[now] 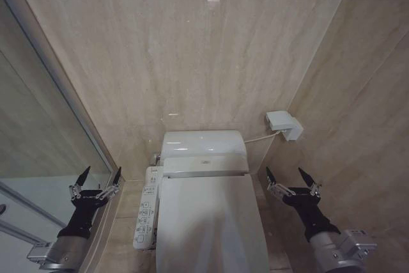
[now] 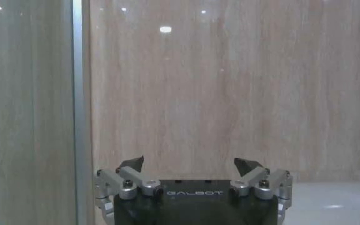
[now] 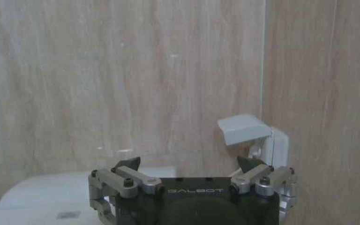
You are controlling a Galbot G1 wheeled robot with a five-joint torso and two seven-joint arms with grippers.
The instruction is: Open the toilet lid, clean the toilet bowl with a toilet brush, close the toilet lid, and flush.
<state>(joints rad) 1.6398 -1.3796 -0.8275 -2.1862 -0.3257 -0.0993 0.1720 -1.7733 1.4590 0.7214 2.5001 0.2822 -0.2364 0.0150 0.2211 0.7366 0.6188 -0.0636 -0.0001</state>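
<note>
The toilet lid (image 1: 211, 222) lies closed and flat, glossy white, covering the toilet bowl, which is hidden beneath it. A white button panel arm (image 1: 146, 215) runs along the toilet's left side. My left gripper (image 1: 100, 176) hangs open to the left of the toilet, beside the glass partition, holding nothing; in its wrist view the left gripper (image 2: 192, 164) faces the beige wall. My right gripper (image 1: 290, 176) is open to the right of the toilet, also empty; the right gripper (image 3: 191, 163) points at the wall. The toilet brush is out of view.
The white tank housing (image 1: 203, 145) sits against the beige tiled back wall. A white wall box (image 1: 284, 124) with a cable is mounted at the right corner, seen too as the wall box (image 3: 245, 129). A glass partition with metal frame (image 1: 57, 94) bounds the left.
</note>
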